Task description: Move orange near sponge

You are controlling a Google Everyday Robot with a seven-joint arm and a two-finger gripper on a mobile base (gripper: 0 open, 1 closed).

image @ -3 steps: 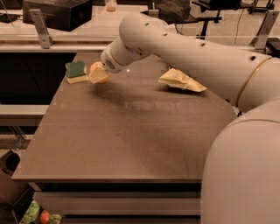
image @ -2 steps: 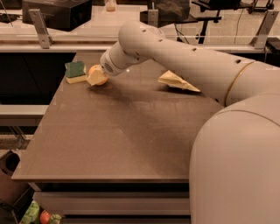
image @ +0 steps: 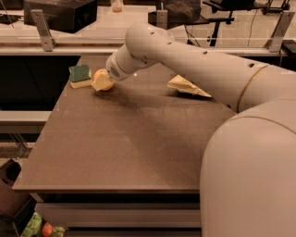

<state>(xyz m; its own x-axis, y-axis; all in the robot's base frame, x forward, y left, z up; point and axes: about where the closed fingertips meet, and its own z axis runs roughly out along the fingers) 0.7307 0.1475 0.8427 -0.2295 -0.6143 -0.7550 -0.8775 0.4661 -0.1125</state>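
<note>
The orange (image: 98,74) sits on the brown table (image: 129,139) at its far left, right beside the sponge (image: 80,76), which has a dark green top and a pale yellow base. My gripper (image: 102,81) reaches in from the right and is opening at the orange, with a pale finger (image: 103,84) covering the fruit's front and lower side. A narrow gap separates the orange from the sponge's right edge. The big pale arm fills the right of the view.
A yellow-and-brown snack bag (image: 187,86) lies at the far right of the table, partly behind the arm. A counter with a black box (image: 60,14) and metal posts runs behind. A small red fruit (image: 46,229) and green packets (image: 33,225) lie below the table's front left.
The arm's elbow and body have swung closer and now fill more of the right side. The gripper and the orange stay in almost the same spot beside the sponge.
</note>
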